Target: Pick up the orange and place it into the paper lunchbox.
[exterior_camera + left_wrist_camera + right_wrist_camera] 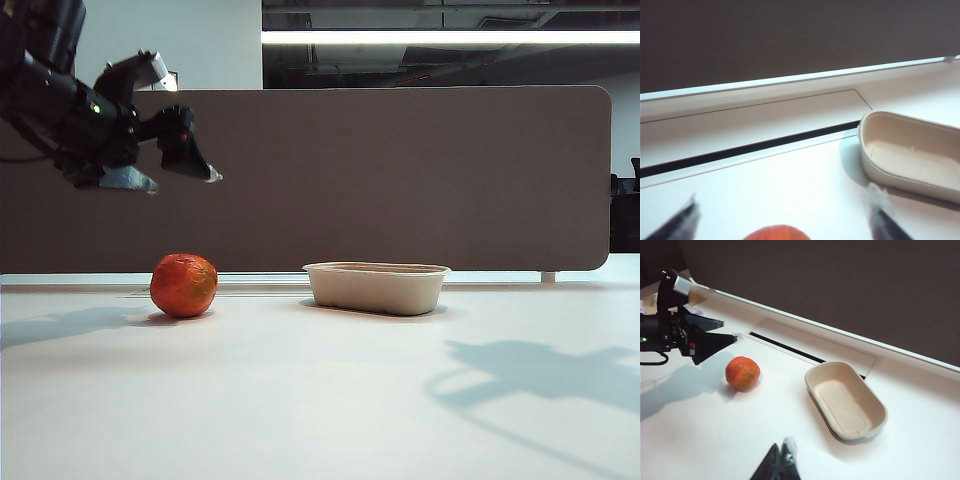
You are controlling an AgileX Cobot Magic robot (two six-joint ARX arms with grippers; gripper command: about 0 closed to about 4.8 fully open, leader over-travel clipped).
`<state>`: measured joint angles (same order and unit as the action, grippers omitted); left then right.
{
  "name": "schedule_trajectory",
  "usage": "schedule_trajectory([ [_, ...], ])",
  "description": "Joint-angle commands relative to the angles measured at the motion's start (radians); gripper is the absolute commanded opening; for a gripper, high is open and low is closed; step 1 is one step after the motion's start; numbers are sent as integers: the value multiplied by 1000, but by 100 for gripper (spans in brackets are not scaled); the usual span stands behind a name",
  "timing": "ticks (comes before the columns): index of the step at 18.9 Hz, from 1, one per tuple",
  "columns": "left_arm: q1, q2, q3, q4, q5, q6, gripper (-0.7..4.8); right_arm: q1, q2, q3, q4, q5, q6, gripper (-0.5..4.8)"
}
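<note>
- approach step: left gripper (185,165), jaws spread and empty, hangs upper left above the orange (184,285); right gripper (782,452) pressed together, bottom edge
- next: descend around the fruit, then carry right to paper lunchbox (377,288)

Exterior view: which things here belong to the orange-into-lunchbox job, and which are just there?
Job:
orange, resting on the table
paper lunchbox, empty
left gripper, open, above the orange
right gripper, fingertips together, seen only in its wrist view

Just there:
table
brown partition
</note>
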<state>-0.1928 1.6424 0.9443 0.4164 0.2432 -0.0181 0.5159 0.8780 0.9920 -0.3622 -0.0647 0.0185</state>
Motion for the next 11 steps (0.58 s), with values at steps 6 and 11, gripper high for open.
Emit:
schedule_trajectory([
  [6, -23, 322, 79, 93, -22, 11, 479, 6, -4, 7, -1, -9, 4, -5],
  [11, -25, 323, 84, 49, -39, 10, 459, 6, -4, 7, -18, -9, 4, -5],
])
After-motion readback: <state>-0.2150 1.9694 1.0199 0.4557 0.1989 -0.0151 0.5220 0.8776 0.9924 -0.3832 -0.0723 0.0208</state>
